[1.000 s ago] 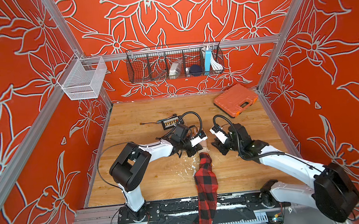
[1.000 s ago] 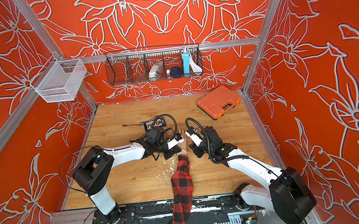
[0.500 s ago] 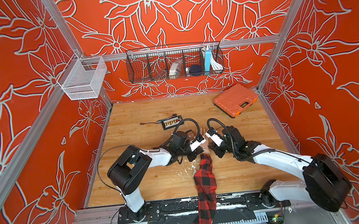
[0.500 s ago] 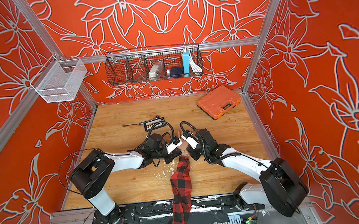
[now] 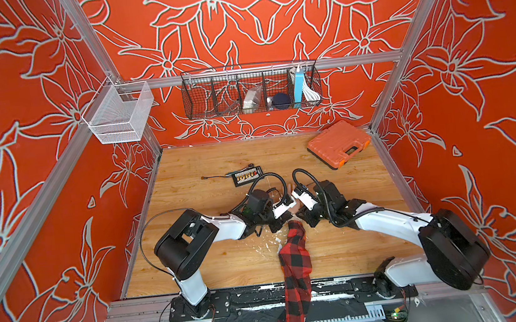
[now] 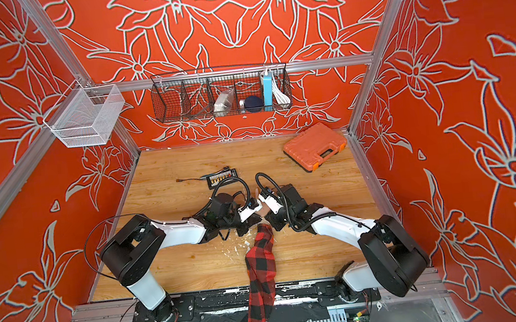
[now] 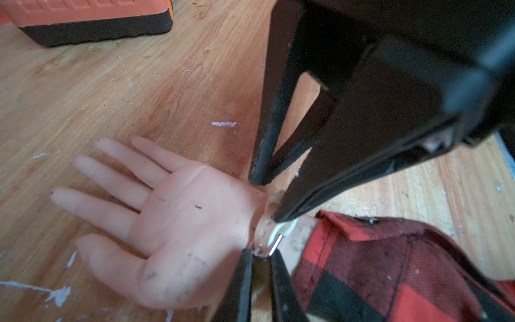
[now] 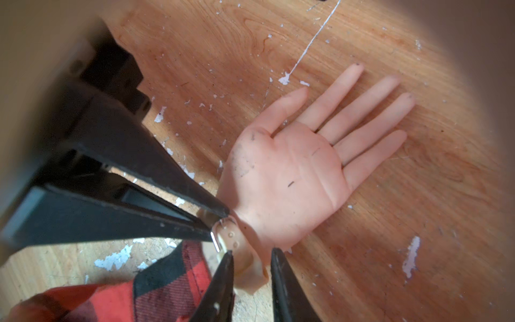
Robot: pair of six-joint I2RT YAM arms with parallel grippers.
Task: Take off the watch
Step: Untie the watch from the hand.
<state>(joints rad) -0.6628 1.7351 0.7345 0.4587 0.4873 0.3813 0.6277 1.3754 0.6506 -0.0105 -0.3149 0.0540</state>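
Scuffed wooden tabletop within orange floral walls; left gripper pinches the watch strap; right gripper stands part-open astride its loose end.

Both arms sit low and reach in toward mid-workspace. The left arm comes off its base on the left and the right arm off its base on the right, with the wrists nearly nose to nose in both top views. The left gripper is pitched down with its jaws pinched in to a thin gap, and in the right wrist view its fingers taper to almost one point. The right gripper is also pitched down, jaws part-way apart, tips just beside the left gripper's tips.
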